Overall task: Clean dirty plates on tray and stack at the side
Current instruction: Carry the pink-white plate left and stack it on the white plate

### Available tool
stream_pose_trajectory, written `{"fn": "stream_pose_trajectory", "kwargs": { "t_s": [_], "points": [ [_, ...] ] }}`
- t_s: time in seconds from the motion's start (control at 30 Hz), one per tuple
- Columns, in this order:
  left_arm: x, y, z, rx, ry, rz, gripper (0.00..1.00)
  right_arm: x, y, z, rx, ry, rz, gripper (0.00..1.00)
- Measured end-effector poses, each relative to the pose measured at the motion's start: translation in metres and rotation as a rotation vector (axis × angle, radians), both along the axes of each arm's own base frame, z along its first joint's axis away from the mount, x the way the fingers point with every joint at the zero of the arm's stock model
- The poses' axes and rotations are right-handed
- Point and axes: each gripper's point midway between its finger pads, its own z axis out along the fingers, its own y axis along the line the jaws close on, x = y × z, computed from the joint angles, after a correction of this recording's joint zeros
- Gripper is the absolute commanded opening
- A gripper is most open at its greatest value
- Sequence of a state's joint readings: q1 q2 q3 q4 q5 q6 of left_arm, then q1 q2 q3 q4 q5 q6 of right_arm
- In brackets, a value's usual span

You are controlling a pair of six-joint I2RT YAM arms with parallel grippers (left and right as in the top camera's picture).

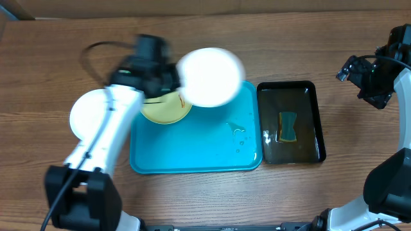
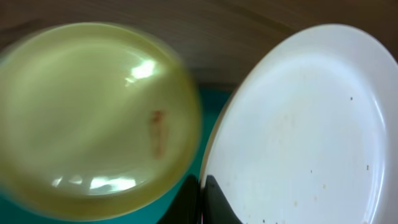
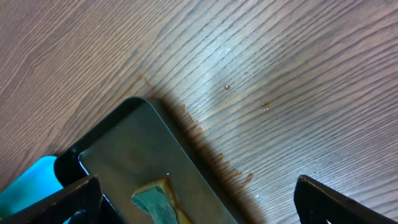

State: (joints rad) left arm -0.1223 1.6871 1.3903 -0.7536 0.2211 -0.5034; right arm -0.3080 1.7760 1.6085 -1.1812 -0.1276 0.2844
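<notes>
Table [image 1: 289, 45], woodgrain, bears tray [image 1: 192, 154]; left pincer [image 2: 200, 194] clamps white plate [image 1: 210, 77], right pincer [image 3: 199, 208] agape.

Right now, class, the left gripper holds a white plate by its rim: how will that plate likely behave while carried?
The white plate is probably stiff: it holds its flat round shape though gripped at one edge. Its smooth surface may slip between the fingers. Held off-centre, it could tilt or swing.

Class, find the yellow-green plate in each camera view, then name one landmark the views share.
Overhead: yellow-green plate at top-left of the tray, partly hidden by the white plate.
Left wrist: fills the left half.
Right wrist: not in it.
Shared landmark: the tray, in all three.
</notes>
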Motion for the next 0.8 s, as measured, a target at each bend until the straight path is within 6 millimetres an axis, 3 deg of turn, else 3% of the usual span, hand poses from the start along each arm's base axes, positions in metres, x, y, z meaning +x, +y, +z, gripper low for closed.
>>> {"fn": "stream_pose_trajectory", "kwargs": {
  "t_s": [0.13,0.27,0.4,0.53,0.8],
  "points": [
    [-0.013,0.106,-0.011,-0.018,0.104,0.257,0.04,0.0,0.0,0.0,0.0,0.001,0.0,1.0],
    [-0.04,0.185,-0.017,-0.036,0.17,0.461,0.04,0.0,0.0,0.0,0.0,0.0,0.0,1.0],
    [-0.071,0.245,-0.021,-0.033,0.21,0.635,0.04,0.0,0.0,0.0,0.0,0.0,0.0,1.0],
    [-0.094,0.277,-0.027,-0.025,0.239,0.735,0.04,0.0,0.0,0.0,0.0,0.001,0.0,1.0],
    [-0.113,0.289,-0.062,0.065,0.282,0.766,0.04,0.0,0.0,0.0,0.0,0.001,0.0,1.0]
  ]
}}
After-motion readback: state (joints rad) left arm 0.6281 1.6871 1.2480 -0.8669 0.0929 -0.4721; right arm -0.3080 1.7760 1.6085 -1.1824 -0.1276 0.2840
